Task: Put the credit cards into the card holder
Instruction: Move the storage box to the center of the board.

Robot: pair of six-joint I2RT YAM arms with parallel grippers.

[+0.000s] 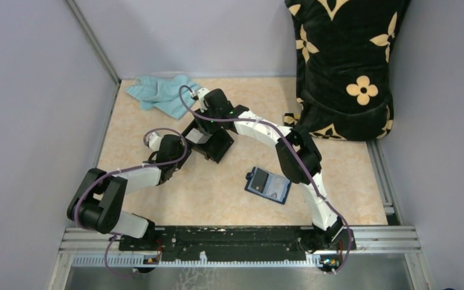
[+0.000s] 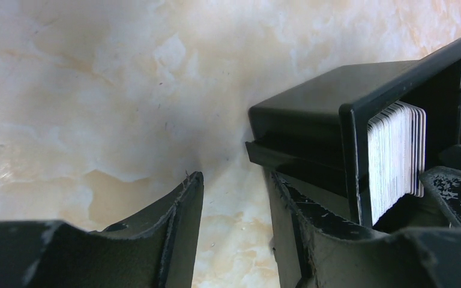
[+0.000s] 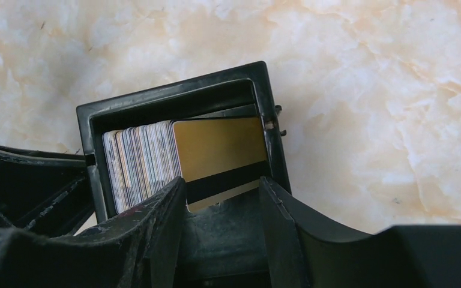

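The gold card (image 3: 219, 150) leans at the box's (image 3: 168, 97) far end, dead ahead of the right claw (image 3: 222, 187), whose fingers are spread and pinch nothing.

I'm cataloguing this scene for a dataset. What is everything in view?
table: one, peach marble, under everything
cloth: one, teal, far left corner
box: one, black, mid-table
pale cards: a stack, count unclear, grey-white, on edge inside the box
gold card: one, gold with a black stripe, in the box at the stack's end
wallet: one, navy, nearer than the box and to its right, apart from it
cushion: one, black with yellow flowers, far right corner
left pincer: one, black, open, beside the box
right pincer: one, black, fingers either side of the gold card, grip unclear
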